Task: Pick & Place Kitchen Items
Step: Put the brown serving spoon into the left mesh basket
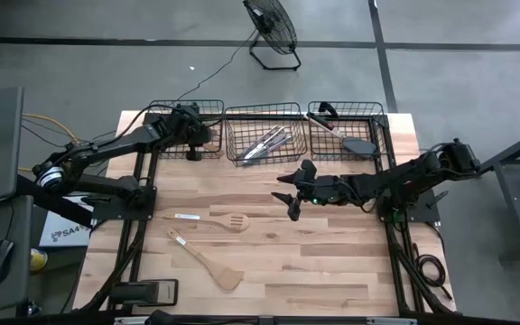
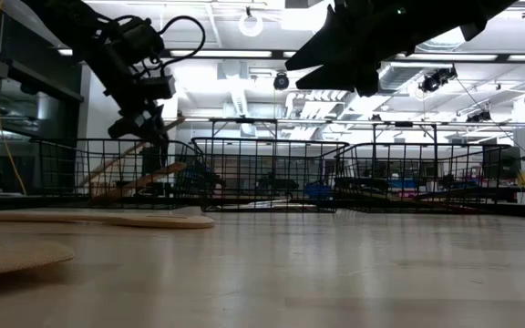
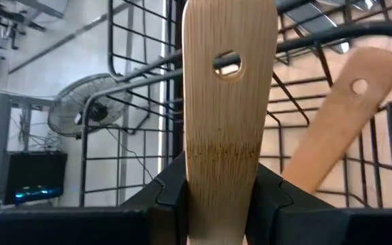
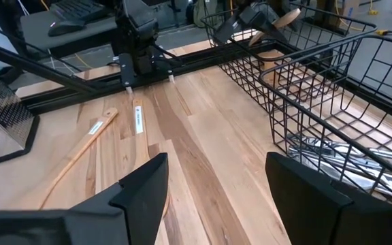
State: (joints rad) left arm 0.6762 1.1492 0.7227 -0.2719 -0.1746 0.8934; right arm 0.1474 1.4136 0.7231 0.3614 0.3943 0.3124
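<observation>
Meanwhile the left gripper (image 1: 190,135) is over the left black wire basket (image 1: 213,106) at the far edge of the light wooden table (image 1: 332,262), its dark fingers (image 3: 165,194) clamped on the flat handle of a light wooden utensil with a round hole near its end (image 3: 229,116); a second pale wooden handle with a hole (image 3: 342,119) leans inside that same basket just beside it. Over the middle of the table hangs the right gripper (image 1: 291,204), its jaws spread wide and holding nothing (bare planks show between its fingers in the right wrist view). On the tabletop lie two more kitchen items: a slotted wooden spatula (image 1: 213,219) and, nearer the front edge, a plain wooden turner (image 1: 208,263), apart from each other. Silver metal knives (image 1: 267,143) rest in the middle wire basket (image 1: 262,110), and the right-hand wire basket (image 1: 379,122) holds a black turner (image 1: 359,144) with a reddish band on its pale handle
</observation>
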